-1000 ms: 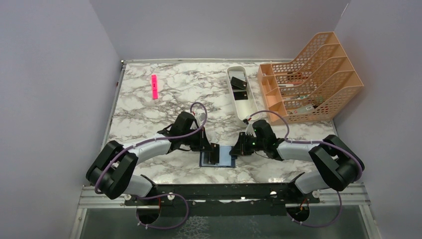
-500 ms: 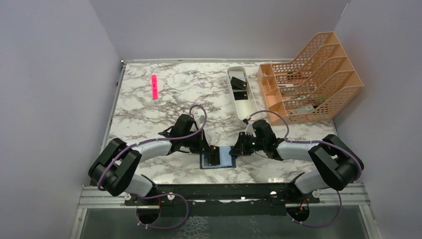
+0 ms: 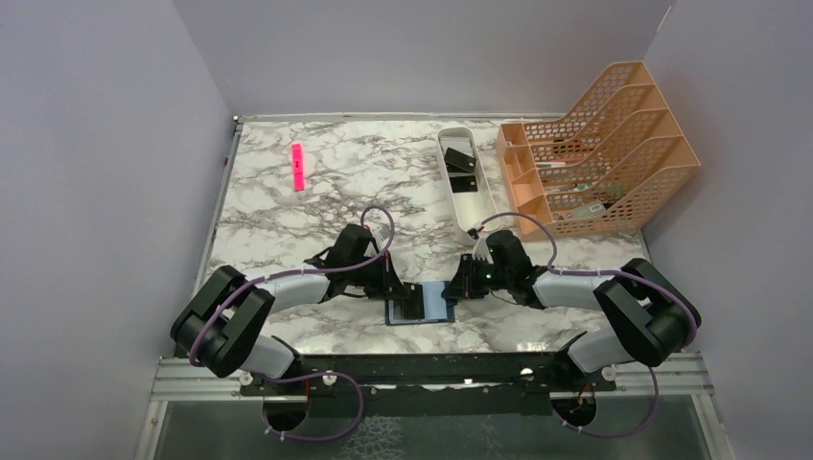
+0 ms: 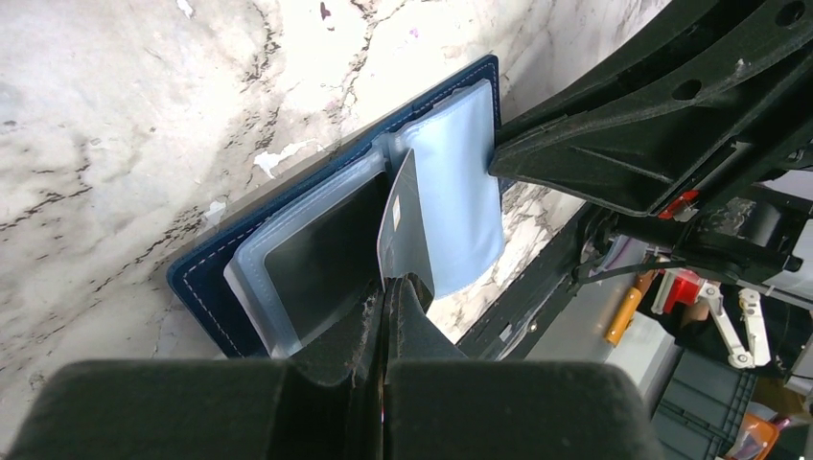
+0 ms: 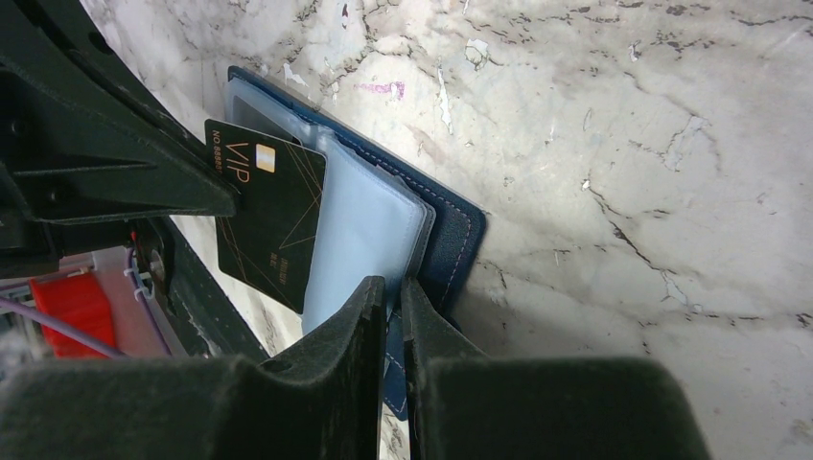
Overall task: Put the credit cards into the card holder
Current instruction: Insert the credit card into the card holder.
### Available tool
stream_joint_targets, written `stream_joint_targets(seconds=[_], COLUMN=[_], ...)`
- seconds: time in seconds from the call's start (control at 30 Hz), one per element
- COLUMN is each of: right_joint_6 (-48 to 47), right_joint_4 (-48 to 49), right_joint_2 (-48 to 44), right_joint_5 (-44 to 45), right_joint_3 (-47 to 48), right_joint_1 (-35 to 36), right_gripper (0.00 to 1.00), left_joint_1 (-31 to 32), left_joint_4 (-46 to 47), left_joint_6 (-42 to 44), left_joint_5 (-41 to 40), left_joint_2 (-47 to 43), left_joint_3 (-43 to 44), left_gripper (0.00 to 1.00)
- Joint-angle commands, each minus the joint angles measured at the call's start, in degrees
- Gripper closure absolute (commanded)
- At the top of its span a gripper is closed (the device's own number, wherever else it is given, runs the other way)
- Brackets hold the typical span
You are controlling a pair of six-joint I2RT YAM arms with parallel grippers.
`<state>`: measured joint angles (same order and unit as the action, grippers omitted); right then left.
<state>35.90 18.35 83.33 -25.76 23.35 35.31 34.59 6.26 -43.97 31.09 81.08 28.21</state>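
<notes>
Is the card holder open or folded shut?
Open: the card holder lies spread on the table, pale blue sleeves facing up. The right gripper pinches one edge; the left gripper holds a black card at the sleeves.

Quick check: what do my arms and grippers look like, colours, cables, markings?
The left arm and right arm match: pale grey links between bulky black joint housings, each with a looping purple cable. The left gripper and right gripper have plain matte black tapered fingers. A small green light shows near the right wrist. No lettering visible.
</notes>
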Motion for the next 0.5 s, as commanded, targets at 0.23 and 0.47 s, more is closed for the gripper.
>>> stream_joint_targets(seconds=[0.23, 0.47], right_joint_6=[-1.93, -2.01], right_joint_4=[-4.14, -3.78], right_joint_2=[2.00, 2.56], right_joint_5=[2.20, 1.57], right_joint_3=[-0.43, -0.38], right_joint_1=[0.64, 0.64], right_gripper=[0.83, 0.80], left_joint_1=[0.13, 0.13], left_joint_4=[-0.65, 0.47], left_joint_6=[-1.03, 1.85], left_joint_5=[-3.67, -2.75], left_joint_2=[1.52, 2.53], left_joint_3=[-2.47, -1.67], left_gripper=[1.00, 1.00])
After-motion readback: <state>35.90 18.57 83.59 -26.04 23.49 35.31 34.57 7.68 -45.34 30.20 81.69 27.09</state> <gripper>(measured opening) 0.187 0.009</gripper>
